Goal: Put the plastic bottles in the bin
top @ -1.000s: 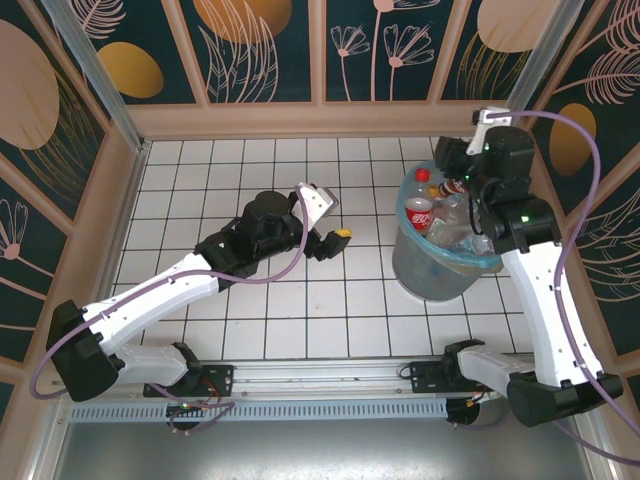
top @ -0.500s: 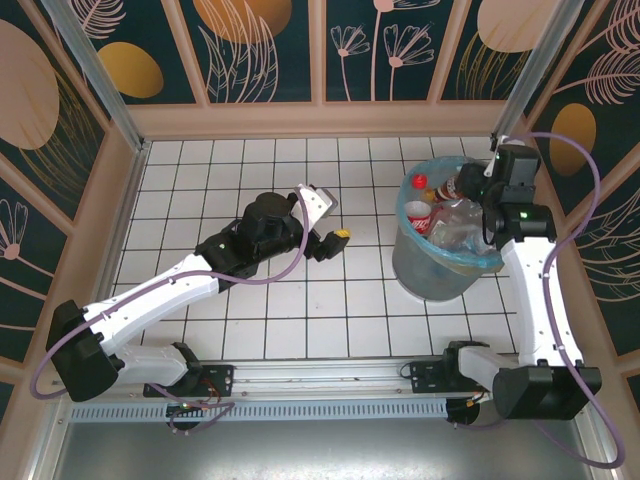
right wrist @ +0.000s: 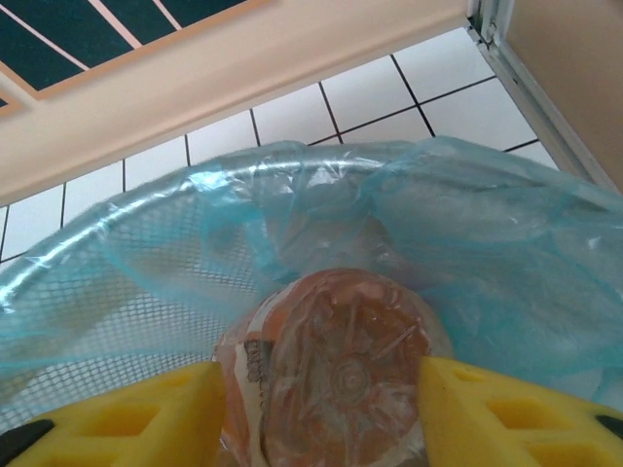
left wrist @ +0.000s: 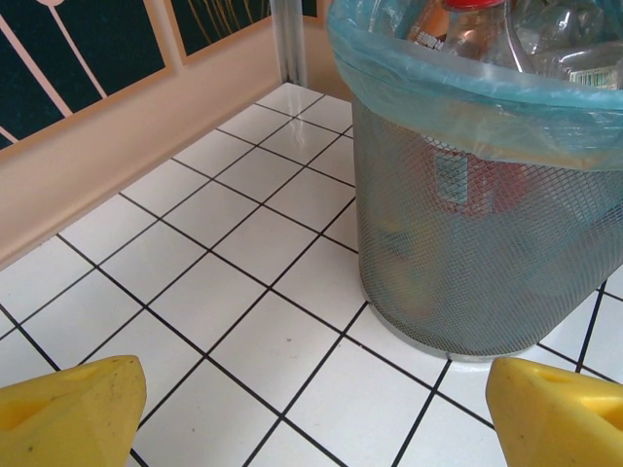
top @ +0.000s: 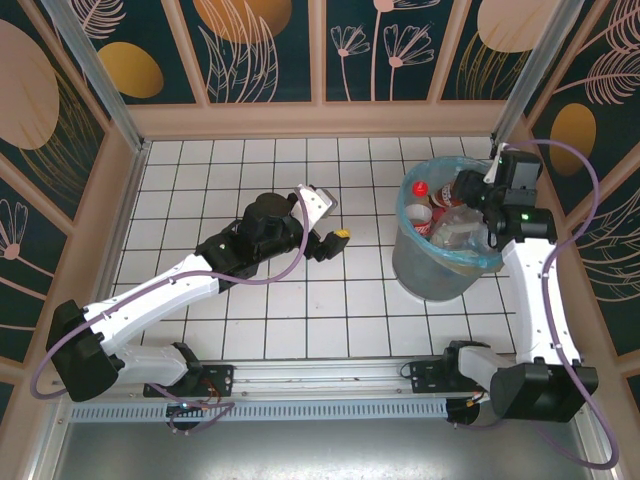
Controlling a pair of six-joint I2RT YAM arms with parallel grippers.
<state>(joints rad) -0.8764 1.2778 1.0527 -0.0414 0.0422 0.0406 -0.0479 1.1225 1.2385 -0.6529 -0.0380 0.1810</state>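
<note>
White tiles behind, brown bottle sits in bin, in front of right gripper

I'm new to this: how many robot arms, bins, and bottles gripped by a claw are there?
Robot arms: 2 (left gripper, right gripper)
Bins: 1 (bin)
Gripped bottles: 0
Total: 3

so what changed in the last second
The right arm moved down over the bin. The right gripper still holds nothing, and the brown bottle lies in the bin. The left arm, the open left gripper and the bin stayed put.
</note>
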